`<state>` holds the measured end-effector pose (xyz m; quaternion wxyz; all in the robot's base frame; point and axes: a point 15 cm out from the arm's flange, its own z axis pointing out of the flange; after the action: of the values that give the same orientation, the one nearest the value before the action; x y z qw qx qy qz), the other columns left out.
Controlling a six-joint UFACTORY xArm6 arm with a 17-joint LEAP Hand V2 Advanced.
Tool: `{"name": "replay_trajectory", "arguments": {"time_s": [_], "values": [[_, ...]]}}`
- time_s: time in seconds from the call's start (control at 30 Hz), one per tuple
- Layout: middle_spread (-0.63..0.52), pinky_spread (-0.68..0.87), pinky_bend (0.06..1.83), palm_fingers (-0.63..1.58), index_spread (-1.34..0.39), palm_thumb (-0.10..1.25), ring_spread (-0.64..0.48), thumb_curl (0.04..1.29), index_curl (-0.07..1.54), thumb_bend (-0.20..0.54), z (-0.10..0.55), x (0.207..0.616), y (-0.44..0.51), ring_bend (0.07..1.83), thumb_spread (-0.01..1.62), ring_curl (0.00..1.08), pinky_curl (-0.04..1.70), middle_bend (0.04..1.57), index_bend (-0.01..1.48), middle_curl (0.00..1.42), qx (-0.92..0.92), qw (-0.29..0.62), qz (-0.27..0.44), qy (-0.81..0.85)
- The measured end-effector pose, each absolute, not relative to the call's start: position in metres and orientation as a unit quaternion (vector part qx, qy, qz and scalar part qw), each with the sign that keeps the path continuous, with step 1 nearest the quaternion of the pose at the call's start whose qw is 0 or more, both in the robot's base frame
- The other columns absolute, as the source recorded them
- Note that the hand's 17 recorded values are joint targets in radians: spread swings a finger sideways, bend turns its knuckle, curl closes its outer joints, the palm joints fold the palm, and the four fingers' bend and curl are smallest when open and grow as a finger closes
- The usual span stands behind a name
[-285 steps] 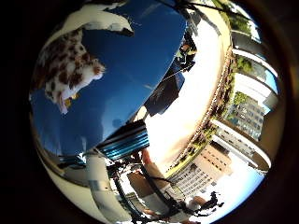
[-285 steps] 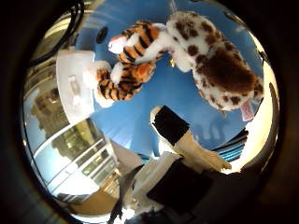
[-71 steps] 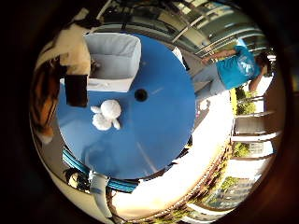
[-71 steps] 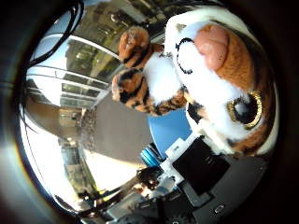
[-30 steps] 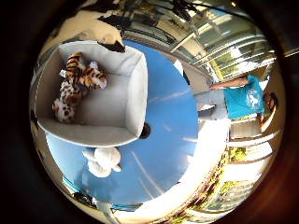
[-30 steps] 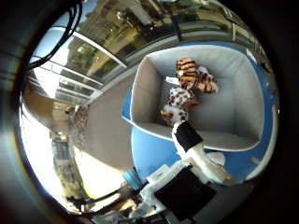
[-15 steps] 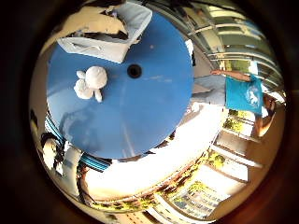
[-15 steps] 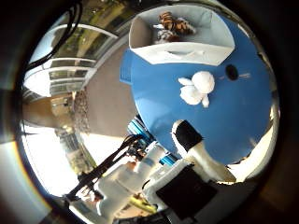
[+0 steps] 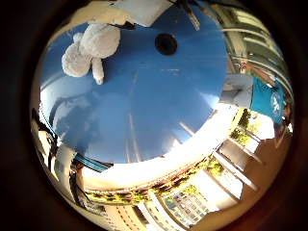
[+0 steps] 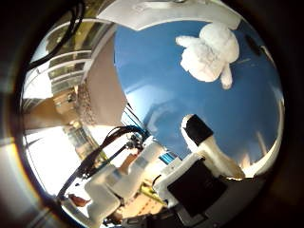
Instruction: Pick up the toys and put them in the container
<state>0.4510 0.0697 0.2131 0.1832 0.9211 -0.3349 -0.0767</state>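
**White plush toy lies on the blue worktop beside the container**

A soft white plush toy (image 10: 209, 53) lies on the round, glossy blue worktop (image 9: 144, 106), apart from the hand and touched by nothing. The pale, straight-walled container (image 10: 166, 14) stands on the same worktop, its wall just beside the toy. A small dark round hole (image 9: 166, 44) marks the worktop's middle, near the toy on the side towards the container's nearest corner. The white-and-black robot hand (image 10: 199, 166) hangs above the worktop, well clear of the toy. One of its fingers (image 10: 202, 137) reaches out over the blue surface and holds nothing; how the other fingers stand cannot be told.
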Motion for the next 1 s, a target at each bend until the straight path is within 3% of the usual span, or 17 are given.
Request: {"name": "replay_trajectory", "arguments": {"time_s": [0.33,0.5,0.57,0.63,0.7,0.73,0.83,1.0], "values": [[0.00,0.41,0.57,-0.02,-0.35,0.69,0.25,0.34,0.29,-0.031,0.139,0.474,0.059,0.28,1.04,0.29,0.21,0.16,0.18,0.30,0.899,0.279,-0.053,-0.335],[-0.04,0.40,0.51,0.19,-0.28,0.72,0.21,0.34,0.31,-0.022,0.130,0.493,0.055,0.28,1.04,0.29,0.19,0.20,0.23,0.32,0.894,0.305,-0.016,-0.327],[-0.07,0.37,0.52,0.45,-0.28,0.75,0.18,0.35,0.31,-0.017,0.130,0.501,0.059,0.39,1.04,0.31,0.17,0.26,0.21,0.34,0.899,0.292,-0.002,-0.325],[-0.11,0.33,0.51,0.69,-0.31,0.78,0.15,0.37,0.28,-0.014,0.137,0.512,0.066,0.63,1.03,0.39,0.17,0.44,0.11,0.42,0.908,0.266,0.020,-0.322],[-0.14,0.30,0.49,0.72,-0.35,0.79,0.12,0.37,0.25,-0.019,0.145,0.516,0.071,0.83,1.03,0.46,0.16,0.55,0.08,0.48,0.916,0.242,0.039,-0.317],[-0.17,0.30,0.52,0.72,-0.40,0.81,0.09,0.38,0.22,-0.022,0.149,0.515,0.072,0.98,1.02,0.54,0.17,0.66,0.10,0.54,0.919,0.230,0.049,-0.316],[-0.22,0.28,0.62,0.84,-0.48,0.82,0.04,0.40,0.22,-0.027,0.160,0.515,0.075,1.16,1.01,0.64,0.17,0.78,0.22,0.63,0.927,0.197,0.075,-0.311],[-0.28,0.27,1.00,1.02,-0.65,0.84,-0.03,0.43,0.24,-0.026,0.165,0.501,0.072,1.25,0.99,0.73,0.25,0.93,0.37,0.79,0.930,0.150,0.078,-0.327]]}}
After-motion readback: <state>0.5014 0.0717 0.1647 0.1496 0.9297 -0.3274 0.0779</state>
